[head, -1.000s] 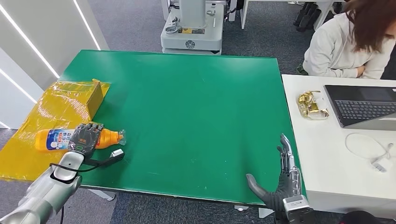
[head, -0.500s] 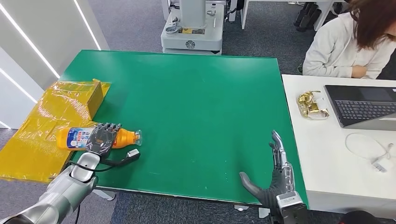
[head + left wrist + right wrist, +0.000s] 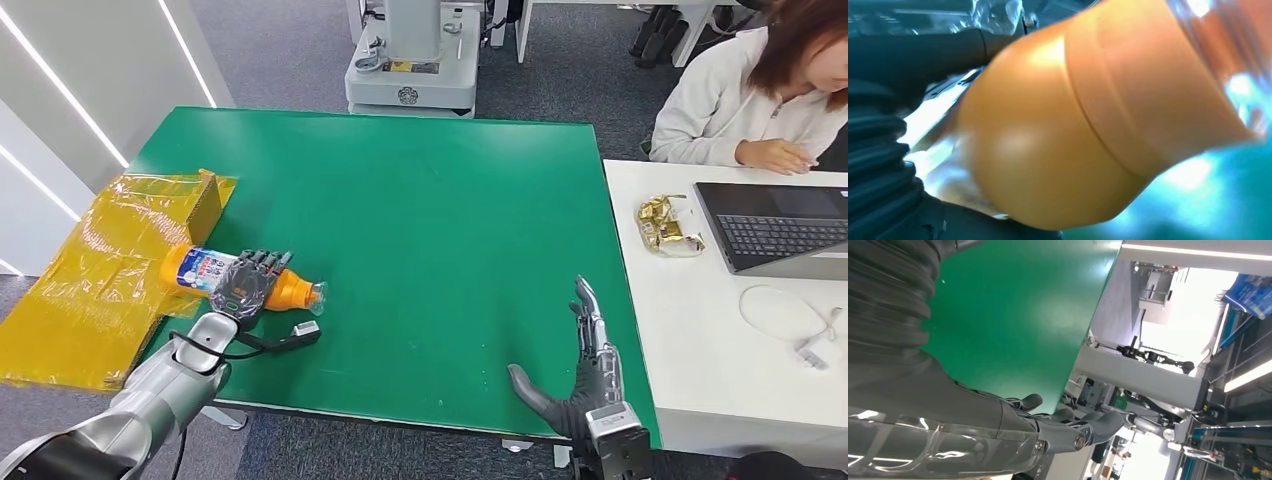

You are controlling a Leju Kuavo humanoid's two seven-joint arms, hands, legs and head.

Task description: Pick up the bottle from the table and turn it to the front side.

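Head view: left hand (image 3: 243,287) grips bottle (image 3: 205,270) over table's (image 3: 430,230) left edge
Bottle: orange, lying sideways, blue-white label, clear cap toward table centre
Right hand (image 3: 588,370): fingers spread, holding nothing, near front edge
Yellow box (image 3: 120,250): contents unclear

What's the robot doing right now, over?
Left hand grips the orange bottle, lying sideways over the green table. Right hand open at the table's near edge. Nothing in the way.

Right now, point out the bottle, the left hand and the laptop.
bottle (image 3: 196,269): head view, on its label.
left hand (image 3: 243,288): head view, back of the hand.
laptop (image 3: 780,236): head view, on its keyboard.
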